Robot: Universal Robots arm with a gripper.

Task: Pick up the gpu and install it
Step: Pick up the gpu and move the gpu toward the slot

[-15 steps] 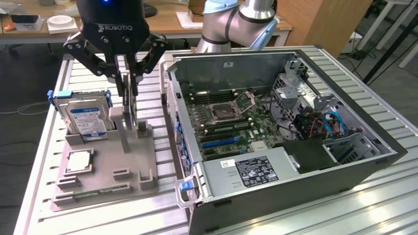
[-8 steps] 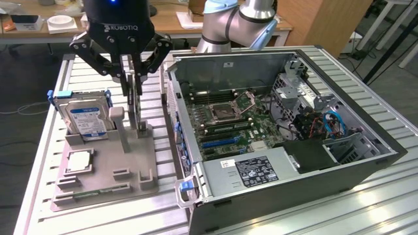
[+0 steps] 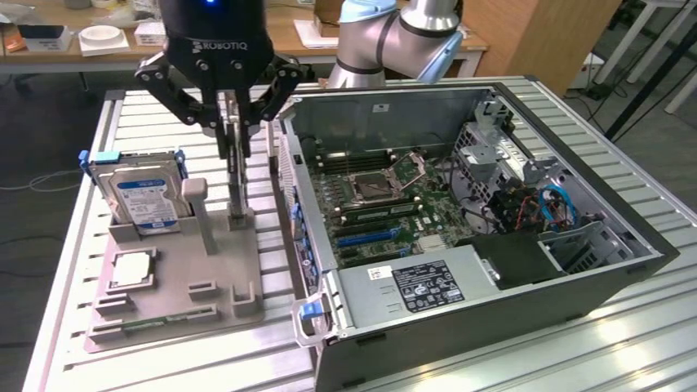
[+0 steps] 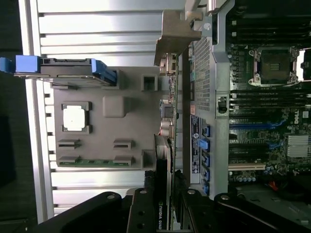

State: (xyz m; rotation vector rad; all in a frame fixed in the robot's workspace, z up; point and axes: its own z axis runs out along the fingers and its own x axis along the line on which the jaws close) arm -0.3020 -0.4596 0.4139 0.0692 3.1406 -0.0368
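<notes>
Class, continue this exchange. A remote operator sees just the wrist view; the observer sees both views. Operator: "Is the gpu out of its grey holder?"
Observer: Yes. The gpu hangs upright from the gripper, its lower end clear of the grey holder.
Operator: Where is the gripper on it?
Observer: The gripper is over the card's upper part.
Operator: And the hard drive's face?
Observer: The hard drive stands upright, showing a blue label.

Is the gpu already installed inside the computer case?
No, the gpu hangs upright from the gripper outside the case.
</notes>
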